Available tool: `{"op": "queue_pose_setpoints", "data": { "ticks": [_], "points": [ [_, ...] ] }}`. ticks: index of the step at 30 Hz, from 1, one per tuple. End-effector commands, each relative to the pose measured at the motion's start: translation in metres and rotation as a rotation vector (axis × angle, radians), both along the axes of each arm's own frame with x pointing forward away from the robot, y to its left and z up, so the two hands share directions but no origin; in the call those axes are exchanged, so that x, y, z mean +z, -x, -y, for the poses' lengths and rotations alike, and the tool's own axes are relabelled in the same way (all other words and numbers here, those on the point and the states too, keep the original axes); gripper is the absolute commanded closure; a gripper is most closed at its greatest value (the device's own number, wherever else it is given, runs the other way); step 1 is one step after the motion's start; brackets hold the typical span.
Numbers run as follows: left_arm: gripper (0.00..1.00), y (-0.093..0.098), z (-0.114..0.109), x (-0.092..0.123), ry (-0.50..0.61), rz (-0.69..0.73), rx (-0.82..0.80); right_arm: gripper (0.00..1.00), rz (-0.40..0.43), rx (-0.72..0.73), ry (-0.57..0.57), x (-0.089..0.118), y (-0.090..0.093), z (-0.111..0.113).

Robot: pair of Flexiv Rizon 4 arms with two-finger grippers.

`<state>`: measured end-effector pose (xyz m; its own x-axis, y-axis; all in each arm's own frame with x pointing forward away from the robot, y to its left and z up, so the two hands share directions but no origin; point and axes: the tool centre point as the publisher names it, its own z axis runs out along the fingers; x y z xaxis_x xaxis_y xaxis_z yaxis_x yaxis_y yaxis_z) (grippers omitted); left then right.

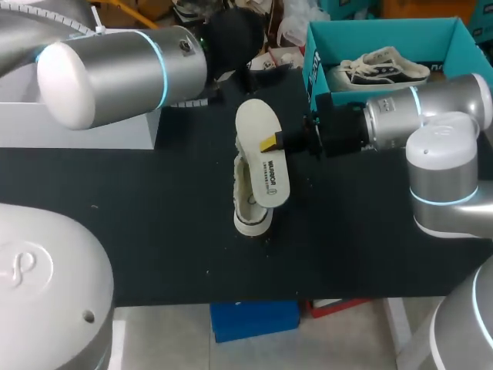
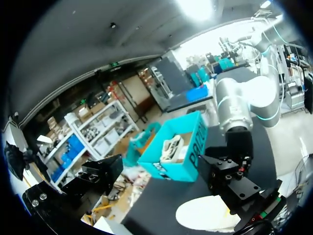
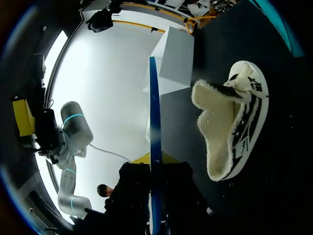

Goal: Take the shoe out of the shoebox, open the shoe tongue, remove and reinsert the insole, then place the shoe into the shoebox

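Two arms over the matte black table [image 1: 154,231] in the head view: the right arm [image 1: 431,116], brushed silver, stretches in level from the side, and the right gripper [image 1: 273,142] has its jaws pressed onto the insole [image 1: 262,154], one yellow tip lying flat on the top face. That insole is a smooth, off-white, long oval held in the air, crossing over the shoe [image 1: 248,204]. The shoe lies on the table right below it, fleecy cream inside, with a white rubber toe. Behind the right arm sits the teal cardboard shoebox [image 1: 385,31], open, with a second shoe [image 1: 383,69] in it, pale with dark stripes. The left arm [image 1: 115,73] hangs high at the back over a white box [image 1: 77,127]; the left gripper [image 1: 231,35] is only a black lump up there, and I cannot tell how its jaws stand. Over to the left wrist view: it looks across at the shoebox, the right arm beside it bends down, its blocky black gripper sits on the pale insole, and a black left fingertip shows at the lower left. Now the right wrist view: the insole is edge-on, a thin blue line running straight out between the two dark fingers, pinched from both sides. Beside it and beyond the fingers, the shoe stands upright on the table, woolly lining facing out, laces bunched at the far end.
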<state>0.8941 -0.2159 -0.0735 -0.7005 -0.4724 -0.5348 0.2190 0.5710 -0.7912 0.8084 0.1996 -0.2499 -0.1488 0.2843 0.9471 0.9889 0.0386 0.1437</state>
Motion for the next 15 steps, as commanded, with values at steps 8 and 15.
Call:
{"op": "queue_pose_setpoints", "data": {
  "ticks": [8,15],
  "points": [
    [0.0,-0.0016,-0.0264,0.0011,-0.116,-0.199,-0.329,1.0,0.0,-0.002,-0.001,-0.0008,-0.0004,-0.0016],
    [0.0,-0.0016,-0.0264,0.0011,-0.116,-0.199,-0.329,1.0,0.0,-0.002,-0.001,-0.0008,-0.0004,-0.0016]
  ]
}}
